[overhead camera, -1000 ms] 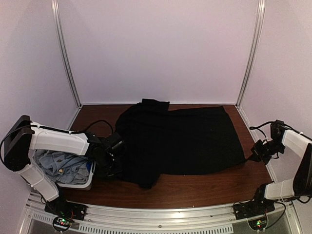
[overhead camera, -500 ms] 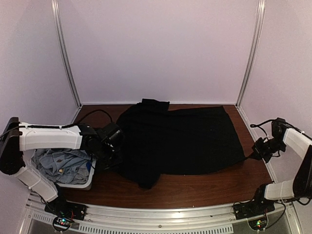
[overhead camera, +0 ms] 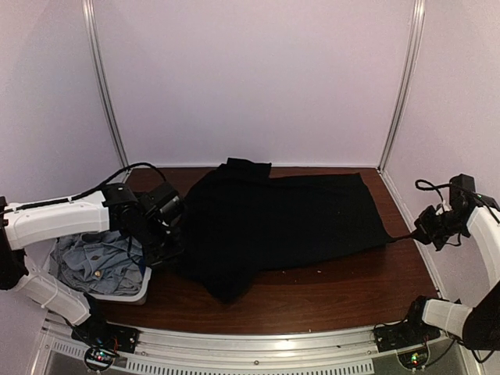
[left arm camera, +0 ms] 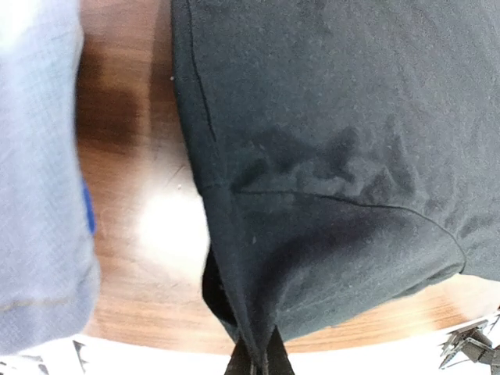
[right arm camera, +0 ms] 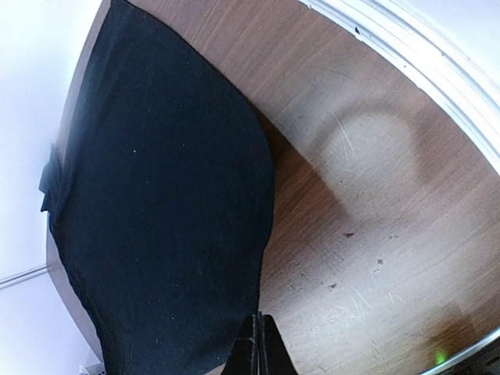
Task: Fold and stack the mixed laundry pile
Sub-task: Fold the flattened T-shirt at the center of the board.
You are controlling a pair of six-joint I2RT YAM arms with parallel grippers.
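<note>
Both arms have swung outward and risen. The left claw [overhead camera: 162, 234] has moved from 8 o'clock up toward 9 o'clock, and the right claw [overhead camera: 419, 232] has drawn out past the counter [overhead camera: 328, 301] edge at 3 o'clock. Between them the shirt [overhead camera: 289, 219] has been pulled wider, its right corner now stretched to a thin point and more bare wood showing along its near hem. Each claw is pinched closed on the shirt, the left on the hem fold seen in its wrist view and the right on the corner tip. The shirt lies across the middle of the counter, with a sleeve hanging toward 6 o'clock and a lump at 12 o'clock. The denim piece [overhead camera: 94, 262] sits in the basket [overhead camera: 134, 298] at 8 o'clock. I judge this a folding step; both claws are lifting the shirt's near edge to fold it over.
</note>
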